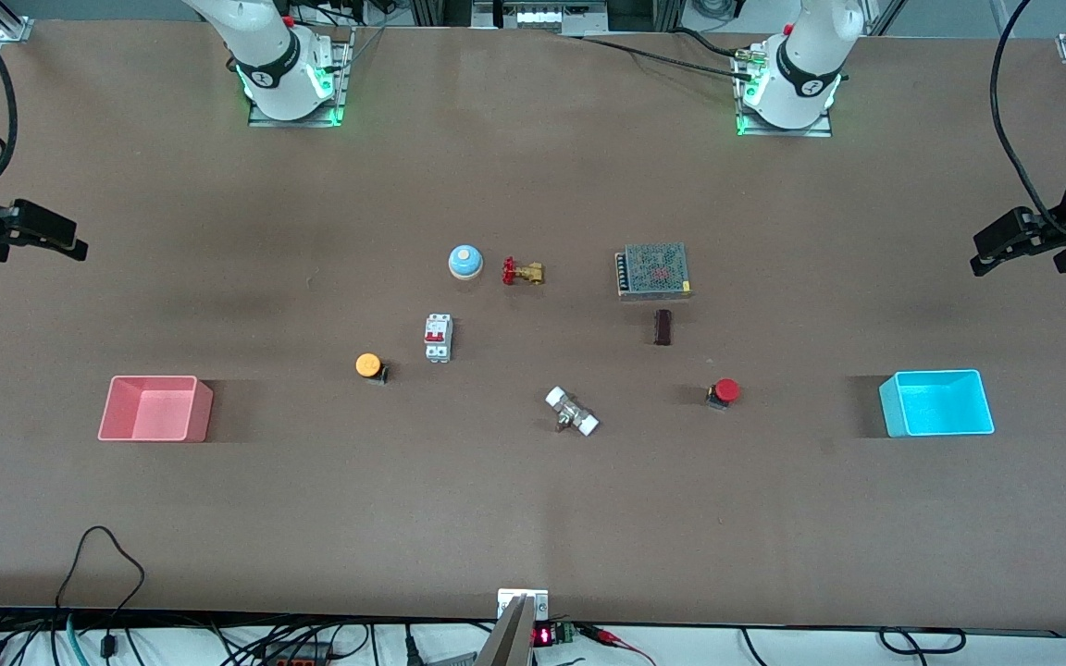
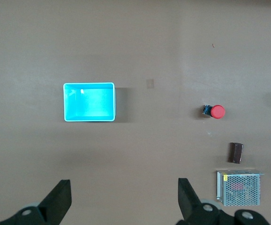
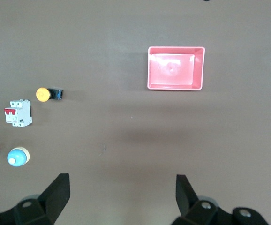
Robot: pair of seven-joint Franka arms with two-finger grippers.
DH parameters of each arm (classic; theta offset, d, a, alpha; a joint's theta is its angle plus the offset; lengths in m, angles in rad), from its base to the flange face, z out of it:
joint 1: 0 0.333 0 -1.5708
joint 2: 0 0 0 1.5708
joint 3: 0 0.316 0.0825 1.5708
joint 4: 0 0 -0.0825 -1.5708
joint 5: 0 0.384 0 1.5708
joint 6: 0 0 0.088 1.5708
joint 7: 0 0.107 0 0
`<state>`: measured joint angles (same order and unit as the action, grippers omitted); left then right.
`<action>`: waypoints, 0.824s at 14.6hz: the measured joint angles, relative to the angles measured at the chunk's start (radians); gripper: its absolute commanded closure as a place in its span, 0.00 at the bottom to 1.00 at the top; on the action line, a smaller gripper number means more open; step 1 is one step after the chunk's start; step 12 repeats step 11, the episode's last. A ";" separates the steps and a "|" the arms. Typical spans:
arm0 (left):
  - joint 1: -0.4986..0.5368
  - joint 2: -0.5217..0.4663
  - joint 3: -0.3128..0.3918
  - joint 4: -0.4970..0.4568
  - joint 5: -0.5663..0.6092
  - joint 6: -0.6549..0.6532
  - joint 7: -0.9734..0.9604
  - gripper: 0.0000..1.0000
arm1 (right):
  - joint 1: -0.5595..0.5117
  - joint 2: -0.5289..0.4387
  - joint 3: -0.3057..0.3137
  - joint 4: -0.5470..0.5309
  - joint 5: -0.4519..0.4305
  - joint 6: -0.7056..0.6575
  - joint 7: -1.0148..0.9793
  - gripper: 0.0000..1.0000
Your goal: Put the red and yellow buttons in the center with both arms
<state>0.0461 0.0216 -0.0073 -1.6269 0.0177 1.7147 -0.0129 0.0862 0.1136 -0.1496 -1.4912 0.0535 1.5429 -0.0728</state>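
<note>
The yellow button point(image 1: 368, 364) lies on its side on the brown tabletop point(image 1: 496, 481), beside the white breaker, toward the right arm's end; it also shows in the right wrist view point(image 3: 43, 94). The red button point(image 1: 725, 391) lies on its side toward the left arm's end, between the white fitting and the cyan bin; it also shows in the left wrist view point(image 2: 216, 111). My left gripper point(image 1: 979, 252) point(image 2: 124, 197) is open and empty, high over the table's left-arm end. My right gripper point(image 1: 75, 239) point(image 3: 121, 192) is open and empty, high over the right-arm end.
A pink bin point(image 1: 154, 408) stands at the right arm's end, a cyan bin point(image 1: 937, 403) at the left arm's end. In the middle lie a blue bell point(image 1: 464, 262), brass valve point(image 1: 522, 272), white breaker point(image 1: 438, 338), mesh power supply point(image 1: 652, 270), dark block point(image 1: 663, 327) and white fitting point(image 1: 572, 412).
</note>
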 measured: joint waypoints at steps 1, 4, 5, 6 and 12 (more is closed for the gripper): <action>0.000 0.000 0.000 -0.001 0.000 0.000 0.000 0.00 | -0.001 -0.009 0.000 -0.015 -0.002 0.000 0.000 0.00; 0.000 0.000 0.000 -0.004 0.000 -0.001 0.000 0.00 | -0.003 -0.028 -0.001 -0.040 -0.028 0.000 0.000 0.00; 0.000 0.000 0.000 -0.004 0.000 -0.001 0.000 0.00 | -0.003 -0.031 0.000 -0.044 -0.033 0.000 0.000 0.00; 0.000 0.000 0.000 -0.004 0.000 -0.002 0.000 0.00 | -0.002 -0.033 0.000 -0.046 -0.035 0.000 0.000 0.00; 0.002 0.000 0.001 -0.005 0.000 -0.013 -0.001 0.00 | -0.001 -0.035 0.001 -0.051 -0.035 0.000 0.000 0.00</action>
